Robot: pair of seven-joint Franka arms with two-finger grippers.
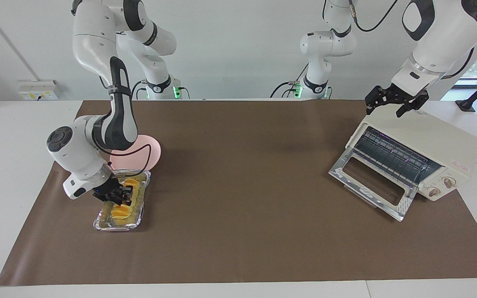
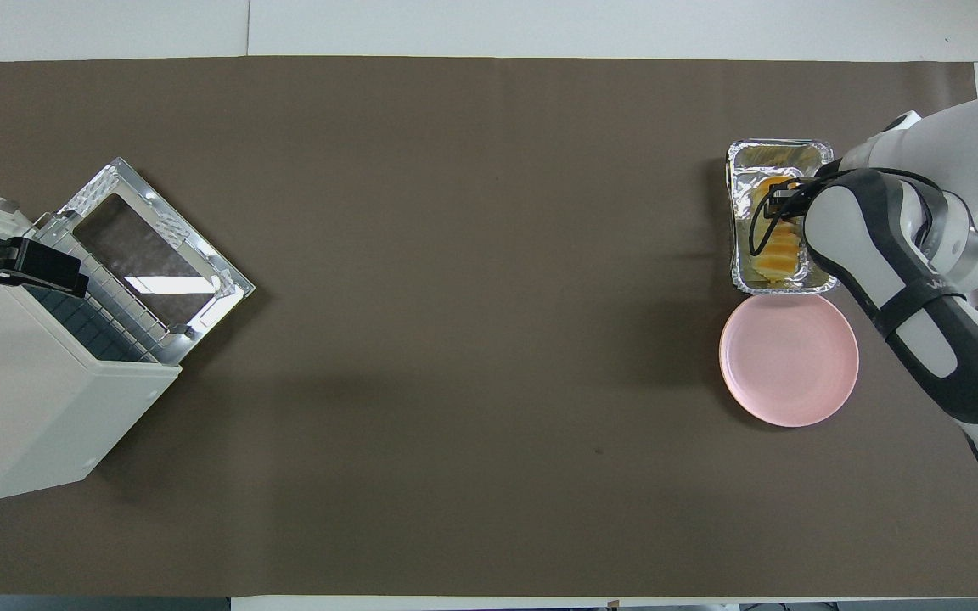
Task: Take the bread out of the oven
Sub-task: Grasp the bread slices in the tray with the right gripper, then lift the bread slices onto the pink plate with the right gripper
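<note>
Bread [image 1: 124,198] lay in foil tray [image 1: 99,223], lower left of facing view, long axis toward robots; right tool [image 1: 119,195] straddled it, grip unclear; left tool [image 1: 392,102] above oven [image 1: 437,145], aperture unclear

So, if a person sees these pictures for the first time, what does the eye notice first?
First, the right gripper down on the yellow bread, which lies in a foil tray at the right arm's end of the table, with a pink plate beside it, nearer to the robots. Then the oven at the left arm's end, its door folded open, with the left gripper over its top.
</note>
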